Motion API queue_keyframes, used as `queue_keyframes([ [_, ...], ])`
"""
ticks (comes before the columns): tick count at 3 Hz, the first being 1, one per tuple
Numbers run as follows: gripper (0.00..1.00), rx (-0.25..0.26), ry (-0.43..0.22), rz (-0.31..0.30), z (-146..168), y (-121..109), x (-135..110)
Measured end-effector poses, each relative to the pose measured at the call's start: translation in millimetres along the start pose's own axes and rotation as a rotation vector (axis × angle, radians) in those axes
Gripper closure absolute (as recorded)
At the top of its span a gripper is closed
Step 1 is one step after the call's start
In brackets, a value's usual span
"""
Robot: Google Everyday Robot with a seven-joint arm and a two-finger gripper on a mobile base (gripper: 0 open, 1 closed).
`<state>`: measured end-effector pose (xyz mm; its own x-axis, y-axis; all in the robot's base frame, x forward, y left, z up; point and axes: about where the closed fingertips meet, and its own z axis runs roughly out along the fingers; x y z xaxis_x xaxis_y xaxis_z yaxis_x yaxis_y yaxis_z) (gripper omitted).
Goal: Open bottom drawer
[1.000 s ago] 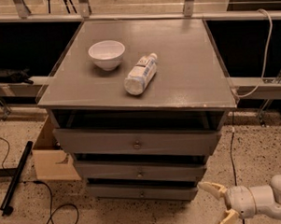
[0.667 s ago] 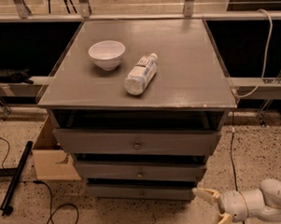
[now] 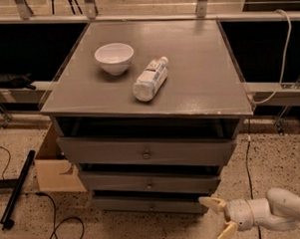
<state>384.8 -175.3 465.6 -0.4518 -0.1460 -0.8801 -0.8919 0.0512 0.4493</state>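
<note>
Bottom drawer (image 3: pixel 149 205), lowest of three, seems shut beside one splayed pincer (image 3: pixel 219 218).

Place: a robotics lab or test bay rather than a home.
Landmark: a grey drawer unit (image 3: pixel 198 74) standing alone on a speckled hard floor (image 3: pixel 276 161).
Behind the unit: a bare metal rail (image 3: pixel 276 87) and dark panels.
Left of the unit: an open cardboard box (image 3: pixel 55 171) and a black pole (image 3: pixel 17 189) lying on the floor.
Right of the unit: a loose white cable (image 3: pixel 285 46).
Low right of the unit: the gripper (image 3: pixel 220 218), its pale fingers spread, on a white robot arm (image 3: pixel 286 210).
</note>
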Motion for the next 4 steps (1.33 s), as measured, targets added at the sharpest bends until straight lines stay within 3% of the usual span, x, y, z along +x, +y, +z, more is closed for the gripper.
queue_keyframes([
  [1,0.0,-0.065,-0.111,0.044,36,-16,25],
  [2,0.0,-0.065,-0.11,0.044,36,-16,25],
  [4,0.0,-0.045,-0.067,-0.081,38,-25,38],
])
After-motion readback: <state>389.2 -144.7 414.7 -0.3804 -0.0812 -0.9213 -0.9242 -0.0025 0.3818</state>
